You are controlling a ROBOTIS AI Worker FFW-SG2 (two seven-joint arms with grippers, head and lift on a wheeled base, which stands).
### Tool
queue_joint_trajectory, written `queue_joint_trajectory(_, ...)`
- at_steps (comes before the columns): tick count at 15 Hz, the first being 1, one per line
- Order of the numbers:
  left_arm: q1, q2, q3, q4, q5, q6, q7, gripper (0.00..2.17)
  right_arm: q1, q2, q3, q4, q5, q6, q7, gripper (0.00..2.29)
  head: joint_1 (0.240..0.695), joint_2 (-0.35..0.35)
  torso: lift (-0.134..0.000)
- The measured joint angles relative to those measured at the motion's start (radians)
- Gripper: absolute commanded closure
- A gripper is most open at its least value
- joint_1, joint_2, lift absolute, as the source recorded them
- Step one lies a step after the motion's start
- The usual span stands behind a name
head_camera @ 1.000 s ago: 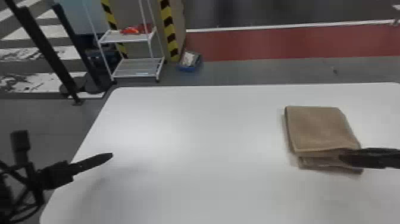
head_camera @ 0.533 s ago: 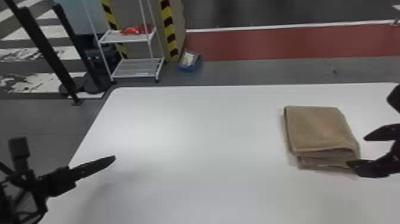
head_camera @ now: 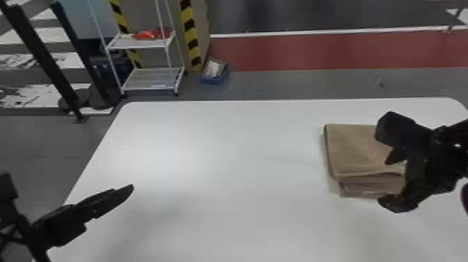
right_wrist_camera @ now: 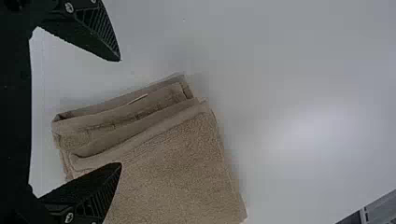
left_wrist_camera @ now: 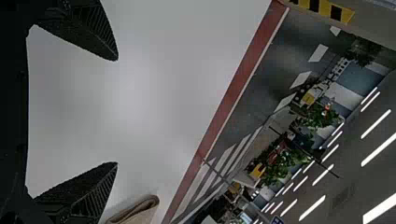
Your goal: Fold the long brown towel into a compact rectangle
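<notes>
The left gripper (left_wrist_camera: 116, 111) hangs over the table's (head_camera: 223, 156) left side, fingers spread. Well to the right, the brown towel (head_camera: 358, 149) lies in a compact folded stack. The right gripper (right_wrist_camera: 120, 112) has shifted from its near corner to above its right part, spread and holding nothing; folding looks nearly finished, perhaps wanting only straightening.

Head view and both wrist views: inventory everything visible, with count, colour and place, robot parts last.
Towel: one, brown, folded, on the table's right part
Table: one, white, under the towel
Wheeled rack: one, white, beyond the table, left
Items on rack: count unclear, red, upper shelf
Bin: one, blue, floor beside rack
Striped strips: two, yellow-black, around rack
Posts: two, black, far left
Floor band: one, red, beyond table
Plants: several, green, background
Grippers: two, black, left and right, both open
</notes>
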Motion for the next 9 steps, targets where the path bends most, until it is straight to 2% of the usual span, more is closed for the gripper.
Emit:
queue_joint_trajectory(2,0.034,0.0,0.001,-0.039,0.017,-0.001,0.002,0.08,-0.055,-0.01,0.064,0.044,0.001,-0.008,-0.006,0.13,0.695,0.119,-0.124)
queue_joint_trajectory(4,0.067,-0.001,-0.006,-0.07,0.031,-0.001,0.001,0.08,-0.094,-0.006,0.074,0.083,-0.024,0.001,-0.036,0.22,0.695,0.106,-0.124)
queue_joint_trajectory(6,0.084,-0.001,-0.014,-0.081,0.038,-0.001,-0.001,0.08,-0.102,0.013,-0.015,0.105,-0.126,0.037,-0.057,0.25,0.695,0.084,-0.124)
queue_joint_trajectory(9,0.093,-0.001,-0.027,-0.083,0.041,-0.001,-0.001,0.08,-0.077,0.022,-0.243,0.128,-0.356,0.082,-0.057,0.26,0.695,0.059,-0.124)
